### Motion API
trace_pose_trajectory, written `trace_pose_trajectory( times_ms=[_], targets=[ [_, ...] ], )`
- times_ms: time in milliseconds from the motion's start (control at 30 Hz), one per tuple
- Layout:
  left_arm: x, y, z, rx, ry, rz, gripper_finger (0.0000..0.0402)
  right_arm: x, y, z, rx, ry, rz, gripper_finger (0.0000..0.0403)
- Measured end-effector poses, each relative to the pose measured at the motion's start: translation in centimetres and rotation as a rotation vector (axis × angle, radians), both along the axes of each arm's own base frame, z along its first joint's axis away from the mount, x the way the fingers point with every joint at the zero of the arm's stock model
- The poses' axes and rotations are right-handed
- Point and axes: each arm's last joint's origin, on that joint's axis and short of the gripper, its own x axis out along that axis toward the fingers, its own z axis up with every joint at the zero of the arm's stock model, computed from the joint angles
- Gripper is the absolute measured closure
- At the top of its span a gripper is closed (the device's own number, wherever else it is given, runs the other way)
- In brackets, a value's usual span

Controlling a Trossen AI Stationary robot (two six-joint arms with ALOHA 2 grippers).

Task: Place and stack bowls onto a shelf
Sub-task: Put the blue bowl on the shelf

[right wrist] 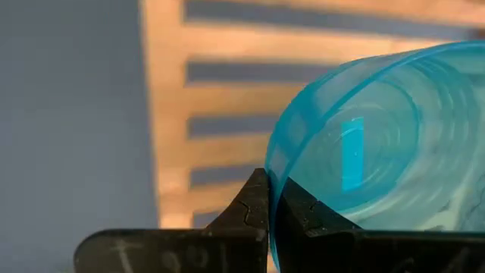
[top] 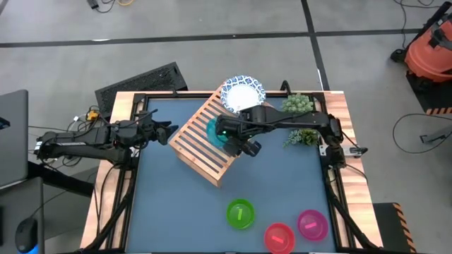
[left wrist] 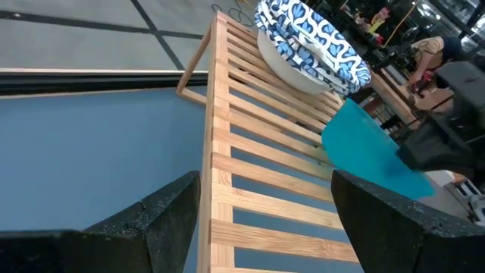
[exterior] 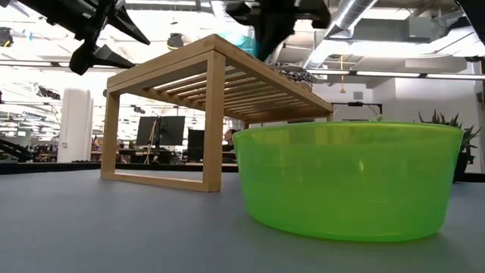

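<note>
Fingers of the right gripper (right wrist: 269, 199) are pinched together on the rim of the teal bowl (right wrist: 379, 159), the thin wall caught between them. From above, that gripper (top: 244, 144) sits over the slatted shelf (top: 201, 144), with the teal bowl (top: 215, 131) held tilted just above the slats on the side toward the left arm. Just beyond the claw, at the shelf's far end, rests a stack of white bowls with blue patterned rims (top: 242, 92); the left wrist view shows that stack (left wrist: 311, 45) sitting on the slats with the teal bowl (left wrist: 367, 155) close beside it.

Farther out, well apart from the claw on the blue tabletop (top: 169, 204), lie the green bowl (top: 240, 214), the red bowl (top: 280, 237) and the magenta bowl (top: 311, 224), near the table's front edge. Two small green plants (top: 300, 120) stand on either side of the right arm.

Across the shelf from the claw, the left gripper (top: 161, 131) hangs near the shelf's other side, fingers (left wrist: 159, 220) spread apart and holding nothing.
</note>
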Motion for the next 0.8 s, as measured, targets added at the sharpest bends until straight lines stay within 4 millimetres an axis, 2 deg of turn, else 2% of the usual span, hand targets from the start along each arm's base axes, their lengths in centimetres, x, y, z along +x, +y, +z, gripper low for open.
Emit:
trace_pose_trajectory(
  times_ms=[100,300,633,800],
  targets=[
    [0.0,0.0,0.0,0.0,0.001,0.001,0.012,0.4,-0.2,-1.2,-0.053,0.065,0.03,0.0381],
    [0.0,0.1,0.0,0.007,0.0,0.022,0.012,0.8,0.2,-1.2,-0.119,0.036,0.052,0.0378],
    [0.0,0.1,0.0,0.008,-0.001,0.024,0.012,1.2,0.0,-0.9,-0.118,-0.018,0.019,0.0316],
    [0.0,0.1,0.0,0.008,0.0,0.024,0.012,1.2,0.0,-0.8,-0.088,-0.042,-0.053,0.0276]
  ],
)
